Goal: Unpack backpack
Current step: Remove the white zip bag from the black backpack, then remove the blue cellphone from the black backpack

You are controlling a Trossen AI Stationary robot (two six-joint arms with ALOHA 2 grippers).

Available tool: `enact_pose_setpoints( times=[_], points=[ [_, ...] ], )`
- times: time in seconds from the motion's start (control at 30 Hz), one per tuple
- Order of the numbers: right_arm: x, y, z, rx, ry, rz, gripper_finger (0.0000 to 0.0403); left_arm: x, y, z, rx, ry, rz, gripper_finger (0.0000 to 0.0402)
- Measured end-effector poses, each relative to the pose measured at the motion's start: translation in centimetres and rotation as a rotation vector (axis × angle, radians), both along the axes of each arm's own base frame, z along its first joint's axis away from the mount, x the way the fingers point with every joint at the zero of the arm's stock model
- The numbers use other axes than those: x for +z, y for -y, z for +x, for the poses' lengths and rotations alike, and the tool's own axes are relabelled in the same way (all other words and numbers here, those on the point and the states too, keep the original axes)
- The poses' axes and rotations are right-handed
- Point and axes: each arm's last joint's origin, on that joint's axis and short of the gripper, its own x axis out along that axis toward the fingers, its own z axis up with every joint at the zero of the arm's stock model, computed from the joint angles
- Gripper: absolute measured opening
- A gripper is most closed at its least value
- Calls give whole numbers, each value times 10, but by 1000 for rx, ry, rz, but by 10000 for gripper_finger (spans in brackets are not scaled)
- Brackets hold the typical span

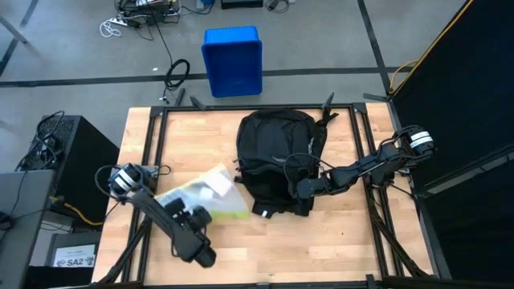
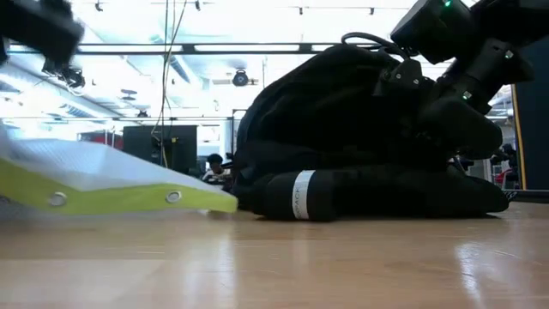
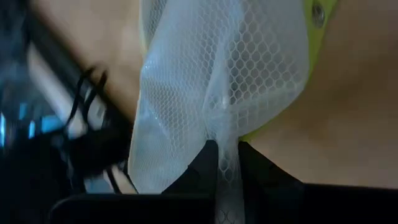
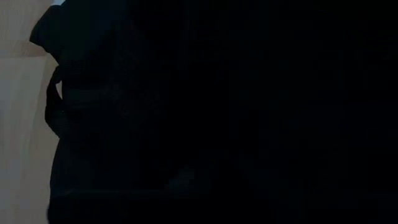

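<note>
The black backpack (image 1: 277,160) lies on its side in the middle of the wooden table (image 1: 345,249), a rolled part with a white band (image 2: 302,196) at its near foot. A white mesh pouch with a yellow-green border and metal snaps (image 1: 205,197) is just left of it, and my left gripper (image 1: 191,215) is shut on it. My right gripper (image 1: 305,189) is at the backpack's near right side, shut against the black fabric. The right wrist view shows mostly the dark backpack (image 4: 186,124), with a strip of the wooden table along its left edge. My left gripper pinches a gathered strip of the pouch's white mesh (image 3: 227,163) between its two fingers (image 3: 199,171), slanting down from the table's near left. The pouch (image 2: 111,184) is tilted just above the wood; whether its yellow-green edge (image 2: 171,199) touches the table I cannot tell. My right gripper meets the backpack's upper near right side (image 2: 412,103), slanting down from the table's right. The gripper's own body and the dark fabric hide the place of contact, so which part it has cannot be told. The backpack rests on the table.
A blue plastic bin (image 1: 233,60) stands on the floor beyond the table's far edge. Black frame rails (image 1: 157,144) run along the table's left and right sides. Bare wood lies along the near edge. A black cabinet (image 1: 68,160) stands left of the table.
</note>
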Motion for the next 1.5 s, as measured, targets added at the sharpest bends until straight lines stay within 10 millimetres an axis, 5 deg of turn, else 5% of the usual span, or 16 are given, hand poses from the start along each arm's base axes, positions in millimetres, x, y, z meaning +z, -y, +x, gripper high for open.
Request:
enact_pose_setpoints(
  times=[0.1, 0.3, 0.73, 0.97, 1.13, 1.5],
  points=[
    [0, 0, 0, 1, 0, 1, 1, -14, -10, -3, 101, 27, 55, 5],
    [0, 0, 0, 1, 3, 2, 6, -21, -16, 8, 36, 184, 104, 39],
    [0, -1, 0, 12, 4, 17, 2, 6, 1, 40, -197, 408, 72, 237],
    [0, -1, 0, 15, 4, 19, 6, 41, 20, 88, -525, 737, 132, 267],
    [0, -1, 0, 23, 3, 28, 1, 46, -9, 130, -651, 724, 150, 249],
    [0, -17, -3, 167, -22, 106, 1, 52, -131, 207, -756, 850, -126, 239]
  ],
)
